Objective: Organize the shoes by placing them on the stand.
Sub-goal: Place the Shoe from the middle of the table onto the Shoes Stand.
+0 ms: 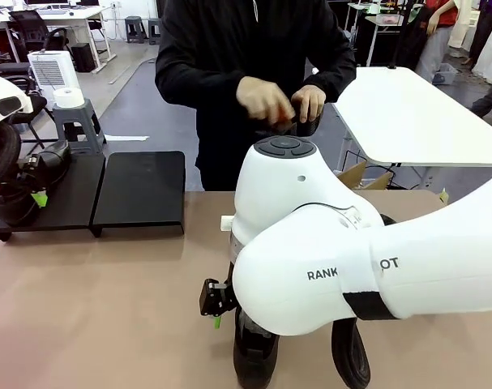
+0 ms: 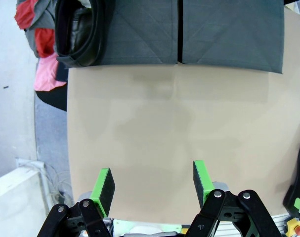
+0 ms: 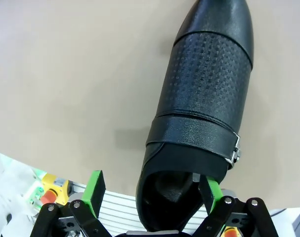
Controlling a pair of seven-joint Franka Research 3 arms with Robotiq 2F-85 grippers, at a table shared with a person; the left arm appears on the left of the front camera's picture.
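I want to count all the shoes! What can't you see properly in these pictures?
- Front view: the big white robot arm hides most of the glossy black leather shoes near it.
- Front view: the person's hands cover the dark thing they hold.
- Left wrist view: the top edge cuts off the shoe on the flat black stand.

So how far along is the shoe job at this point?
Done: one shoe sits on an end panel of the stand. In hand: the right gripper is open at the heel of a buckled shoe standing on the table, not gripping it. The left gripper hangs open and empty. Left: the buckled shoe and another shoe beside it.
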